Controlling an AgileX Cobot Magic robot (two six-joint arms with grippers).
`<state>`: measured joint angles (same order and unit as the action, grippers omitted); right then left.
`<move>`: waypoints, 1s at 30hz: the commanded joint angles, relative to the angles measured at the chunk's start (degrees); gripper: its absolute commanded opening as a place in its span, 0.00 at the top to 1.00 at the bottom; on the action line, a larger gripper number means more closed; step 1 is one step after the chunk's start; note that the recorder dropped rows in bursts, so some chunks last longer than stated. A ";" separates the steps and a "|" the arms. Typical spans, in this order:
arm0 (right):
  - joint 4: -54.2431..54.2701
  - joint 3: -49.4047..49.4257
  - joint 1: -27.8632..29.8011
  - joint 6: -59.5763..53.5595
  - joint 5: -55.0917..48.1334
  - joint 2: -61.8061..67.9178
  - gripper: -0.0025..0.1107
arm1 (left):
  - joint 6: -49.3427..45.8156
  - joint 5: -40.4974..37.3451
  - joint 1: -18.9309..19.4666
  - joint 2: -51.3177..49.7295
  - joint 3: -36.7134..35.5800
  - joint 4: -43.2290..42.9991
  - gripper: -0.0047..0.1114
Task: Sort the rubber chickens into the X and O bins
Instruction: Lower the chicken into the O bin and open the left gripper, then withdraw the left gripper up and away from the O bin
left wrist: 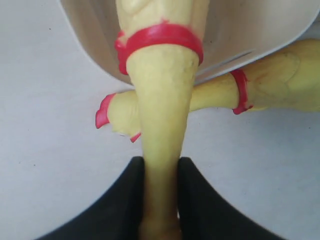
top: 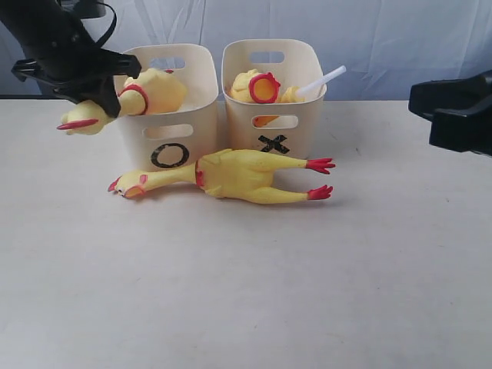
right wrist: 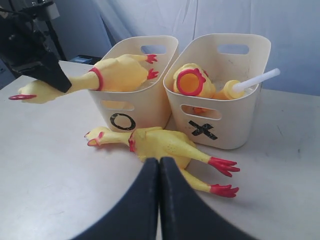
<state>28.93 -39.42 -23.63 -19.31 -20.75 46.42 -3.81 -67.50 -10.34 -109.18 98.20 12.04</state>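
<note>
My left fingers (left wrist: 130,200) are pinching narrowly on the neck of one chicken (top: 154,92); its body is lying across the rim of the O bin (top: 165,137) with the feet pointing inside; its head is sticking out past the bin's side, above the table (top: 246,292). My right fingers (right wrist: 155,200) are pressing together on nothing, hanging off to the right, well apart from everything. A second chicken (top: 238,175) is lying on the table just in front of both bins; a third chicken (top: 261,86) is sitting in the X bin (top: 307,115), its white tube (top: 327,77) poking over the rim.

I am judging the drop as the risky part; if I am letting go here, the head and neck hanging outside may be dragging the floppy body back over the rim; if I am pushing further in, the rubber may be catching the wall and shoving or tipping the O bin against its neighbour; the second chicken's head is lying right under my grip, so lowering may be snagging it.
</note>
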 commanded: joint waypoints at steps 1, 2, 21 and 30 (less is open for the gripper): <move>0.22 0.26 0.14 -0.08 0.32 -0.29 0.99 | -0.17 0.75 0.13 0.43 0.55 -0.10 0.93; 0.22 0.26 0.14 -0.08 0.22 -0.29 0.99 | -0.17 1.65 0.13 0.43 0.55 -0.10 0.89; 0.22 0.26 0.14 -0.08 0.22 -0.29 0.99 | 0.16 12.64 0.13 5.96 6.28 -7.43 0.46; 0.22 0.26 0.14 -0.08 0.22 -0.29 0.99 | -0.65 5.64 0.13 12.38 6.67 -8.96 0.62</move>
<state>29.04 -39.42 -23.63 -19.31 -20.75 46.42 -3.81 -57.81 -10.34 -98.78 104.59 3.73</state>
